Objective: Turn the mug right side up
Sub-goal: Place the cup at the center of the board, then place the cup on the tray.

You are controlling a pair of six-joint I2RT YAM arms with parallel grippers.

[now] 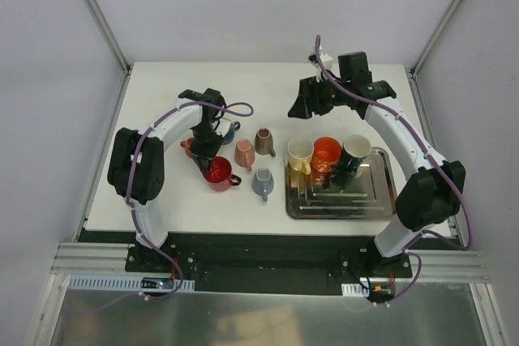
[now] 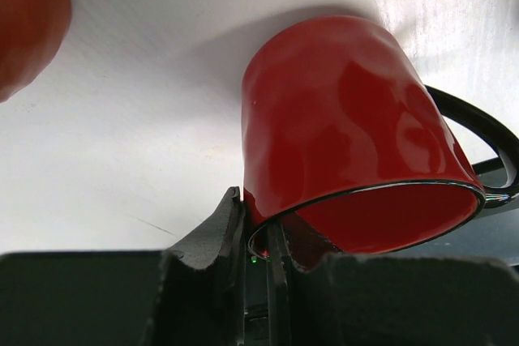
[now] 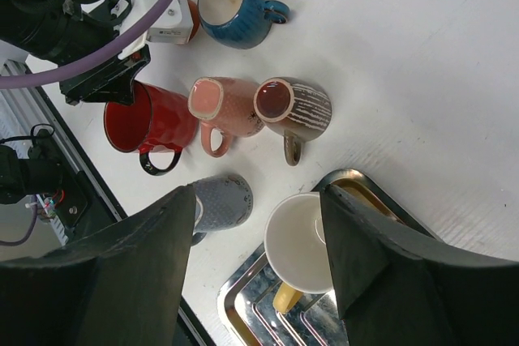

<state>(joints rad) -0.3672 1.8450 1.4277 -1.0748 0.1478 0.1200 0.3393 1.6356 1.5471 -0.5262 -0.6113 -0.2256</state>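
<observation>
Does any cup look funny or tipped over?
The grey mug beside the tray seems upside down: no opening shows. The red mug looks tilted, its rim pinched by the left hand.

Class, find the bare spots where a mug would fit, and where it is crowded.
Bare: the far strip of table beyond the blue mug; the near strip before the grey mug; the near half of the tray. Crowded: around the red mug.
</observation>
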